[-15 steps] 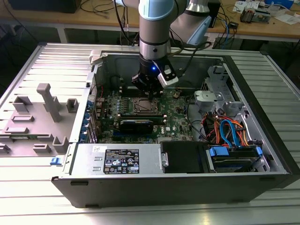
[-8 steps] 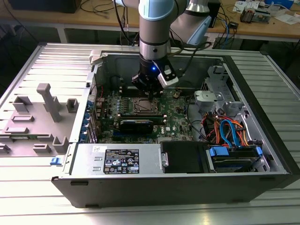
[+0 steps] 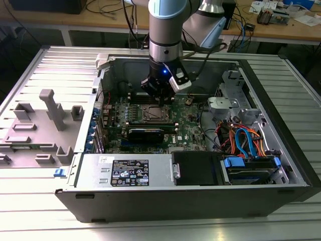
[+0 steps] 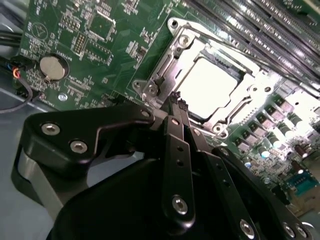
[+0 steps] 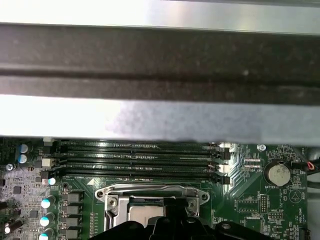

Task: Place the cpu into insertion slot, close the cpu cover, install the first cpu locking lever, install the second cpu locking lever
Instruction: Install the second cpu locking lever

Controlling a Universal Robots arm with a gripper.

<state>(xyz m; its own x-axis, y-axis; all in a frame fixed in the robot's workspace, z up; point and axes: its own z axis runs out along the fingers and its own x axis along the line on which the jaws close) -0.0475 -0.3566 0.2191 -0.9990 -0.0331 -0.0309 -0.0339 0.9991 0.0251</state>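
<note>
The cpu lies flat in the socket on the green motherboard, its dull silver top lit bright. The cpu cover is down, framing the cpu on all sides. My gripper hangs just over the socket's edge with its two black fingers pressed together, shut, nothing visible between them. In the exterior view the gripper stands right above the socket inside the open computer case. The first wrist view has the cover and the cpu just beyond the gripper's black body. How the locking levers stand I cannot tell.
Memory slots run along one side of the socket; a coin battery sits on another side. A black heatsink block, a power supply and loose cables crowd the case. A grey fixture lies on the exterior view's left.
</note>
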